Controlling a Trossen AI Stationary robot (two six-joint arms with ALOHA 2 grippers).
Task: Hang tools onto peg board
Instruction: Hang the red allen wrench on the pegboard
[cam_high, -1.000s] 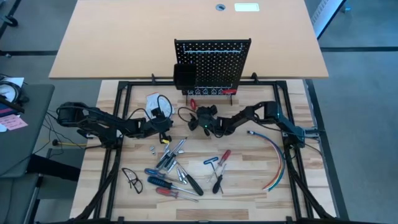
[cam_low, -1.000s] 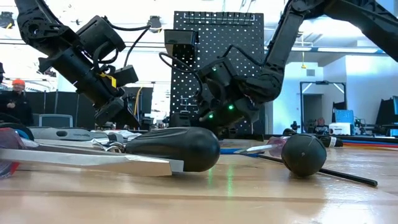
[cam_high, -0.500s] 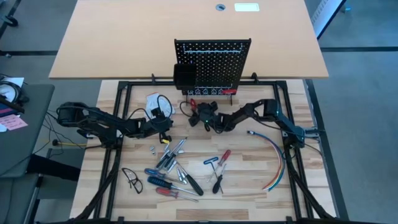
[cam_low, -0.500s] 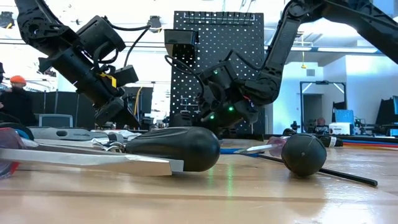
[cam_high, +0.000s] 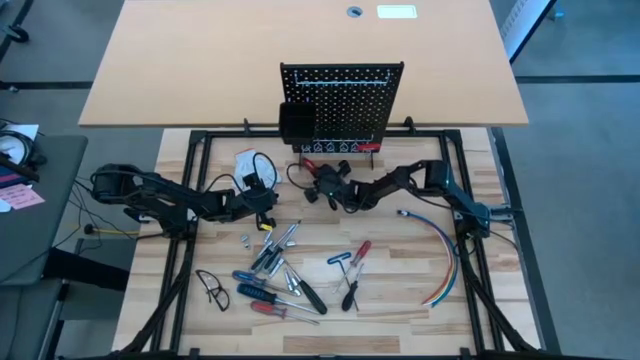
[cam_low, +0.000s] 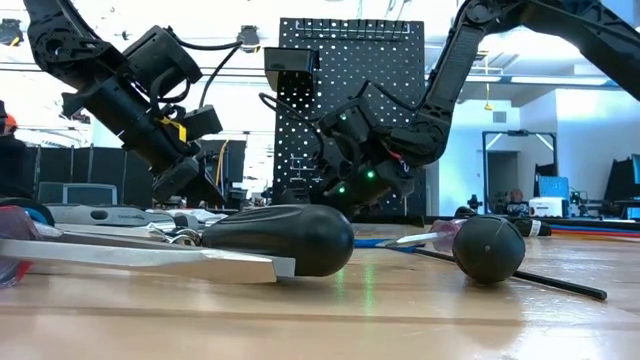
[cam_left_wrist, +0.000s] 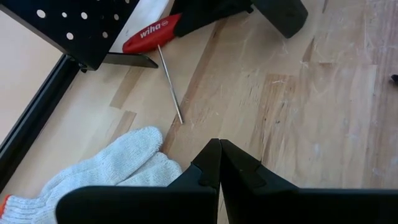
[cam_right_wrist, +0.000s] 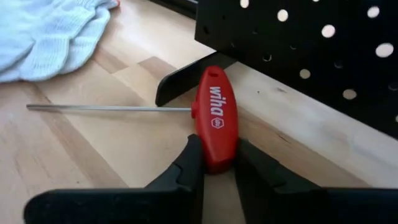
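Right gripper (cam_right_wrist: 214, 168) is low at the foot of the peg board (cam_high: 341, 105), fingers (cam_right_wrist: 183, 171) closed in on the end of a red T-handle key (cam_right_wrist: 213, 118), one on each side and touching it. The key lies flat on the counter (cam_high: 400, 290), handle right against the board's black foot (cam_right_wrist: 177, 84), thin shaft pointing away toward the white glove (cam_right_wrist: 53, 34).

Left gripper (cam_left_wrist: 219, 171) sits near the counter's left-middle, fingers shut, nothing between them. Glove is just beside it in the left wrist view; the red key and the board's corner show farther off.

Peg board stands upright at the back edge of the counter, black bin (cam_high: 295, 122) on its left half. No tools visible on the pegs from above.

Rest of the tools (cam_high: 285, 275) lie loose in front: a cluster of screwdrivers left of centre, the blue T-handle key (cam_high: 338, 260) and the red-handled screwdriver (cam_high: 355, 270) just right of them. Safety glasses (cam_high: 212, 288) at front left, coloured cable bundle (cam_high: 443, 255) along the right side.
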